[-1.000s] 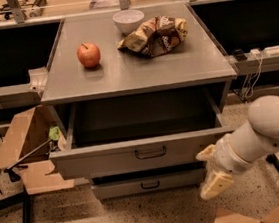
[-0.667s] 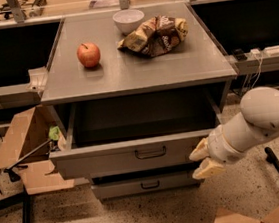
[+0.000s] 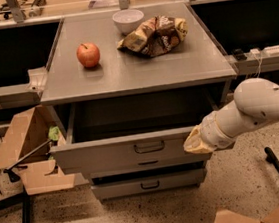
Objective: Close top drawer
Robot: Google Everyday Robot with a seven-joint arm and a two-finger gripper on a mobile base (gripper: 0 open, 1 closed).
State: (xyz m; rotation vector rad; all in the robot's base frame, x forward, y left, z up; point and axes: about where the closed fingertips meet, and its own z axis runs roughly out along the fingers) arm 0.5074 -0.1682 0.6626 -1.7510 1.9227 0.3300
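Note:
The top drawer [image 3: 104, 153] of the grey metal cabinet stands pulled out, its deep tray open and its flat front panel facing me with a small dark wire handle [image 3: 149, 146] at centre. My gripper [image 3: 196, 143] is at the right end of that front panel, right of the handle, on or just in front of it. The white arm reaches in from the right.
On the cabinet top [image 3: 135, 71] lie a red apple [image 3: 88, 55], a white bowl [image 3: 128, 20] and a crumpled snack bag [image 3: 155, 34]. Two lower drawer fronts [image 3: 148, 184] sit below. An open cardboard box [image 3: 23, 147] stands left; another box corner [image 3: 262, 216] lies bottom right.
My arm has swung forward and left from in front of the drawer's right corner; the gripper now sits against the right end of the top drawer's front. The drawer stays pulled out.

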